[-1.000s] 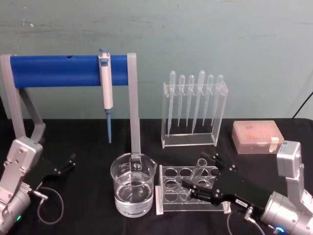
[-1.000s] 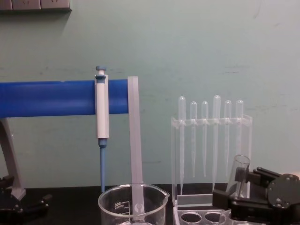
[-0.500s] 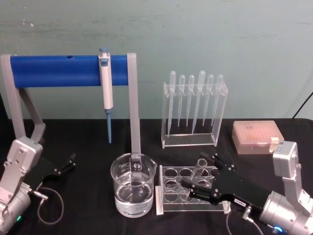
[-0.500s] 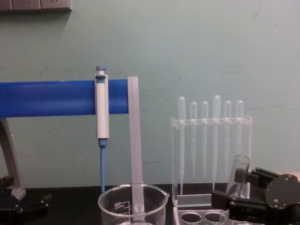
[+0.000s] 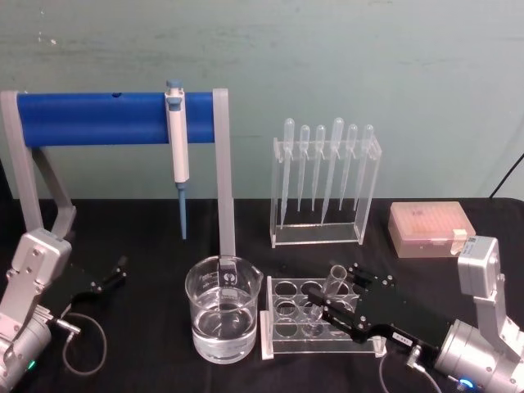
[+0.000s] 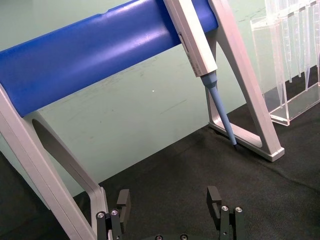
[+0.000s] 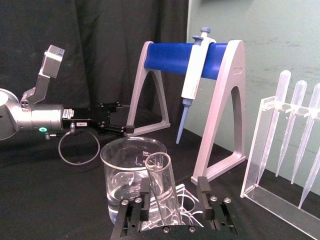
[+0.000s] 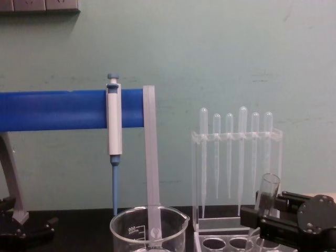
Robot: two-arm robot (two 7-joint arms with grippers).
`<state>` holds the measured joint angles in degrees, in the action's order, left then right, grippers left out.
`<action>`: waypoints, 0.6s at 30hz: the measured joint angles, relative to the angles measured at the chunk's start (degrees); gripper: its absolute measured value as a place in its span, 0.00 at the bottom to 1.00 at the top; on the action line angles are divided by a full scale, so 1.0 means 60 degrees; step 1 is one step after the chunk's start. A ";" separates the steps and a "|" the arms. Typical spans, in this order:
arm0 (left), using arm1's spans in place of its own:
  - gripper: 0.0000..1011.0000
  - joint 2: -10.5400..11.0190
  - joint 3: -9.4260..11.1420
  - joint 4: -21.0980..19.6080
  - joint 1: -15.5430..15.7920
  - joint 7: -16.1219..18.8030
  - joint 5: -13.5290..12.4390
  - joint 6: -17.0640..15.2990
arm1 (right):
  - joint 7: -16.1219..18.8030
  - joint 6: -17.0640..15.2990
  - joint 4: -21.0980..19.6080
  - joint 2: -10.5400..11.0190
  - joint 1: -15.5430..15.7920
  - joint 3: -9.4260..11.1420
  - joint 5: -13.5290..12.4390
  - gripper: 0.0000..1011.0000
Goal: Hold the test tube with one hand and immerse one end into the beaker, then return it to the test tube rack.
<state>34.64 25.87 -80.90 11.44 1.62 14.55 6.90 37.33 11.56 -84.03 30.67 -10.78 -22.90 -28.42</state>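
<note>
Right claw (image 5: 331, 288) spread astride tilted tube (image 5: 334, 275) in rack (image 5: 323, 349), unclamped. Light, slick, brittle glass, probably: grip gently, mid-length below rim. Left claw (image 6: 169, 197) parked, spread.

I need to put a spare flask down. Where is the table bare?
Bare cloth lies under the blue stand, between the left gripper and the beaker. A narrow strip runs between the pipette rack and the test tube rack. Crowded: beaker, test tube rack and right gripper sit close together.
</note>
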 joint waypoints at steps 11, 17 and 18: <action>0.99 0.0000 -0.0001 0.0000 -0.0001 0.0000 -0.0001 0.0000 | 0.0006 0.0001 -0.0001 0.0004 0.0001 0.0001 -0.0016 0.25; 0.99 0.0000 -0.0001 0.0000 -0.0001 0.0000 0.0000 0.0000 | 0.0008 0.0001 0.0000 0.0004 0.0000 0.0001 -0.0018 0.22; 0.99 0.0000 -0.0001 0.0000 -0.0001 0.0000 0.0000 0.0000 | 0.0008 0.0001 0.0000 0.0004 0.0000 0.0001 -0.0018 0.22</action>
<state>34.64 25.86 -80.90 11.43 1.62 14.55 6.90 37.38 11.57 -84.03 30.69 -10.78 -22.89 -28.53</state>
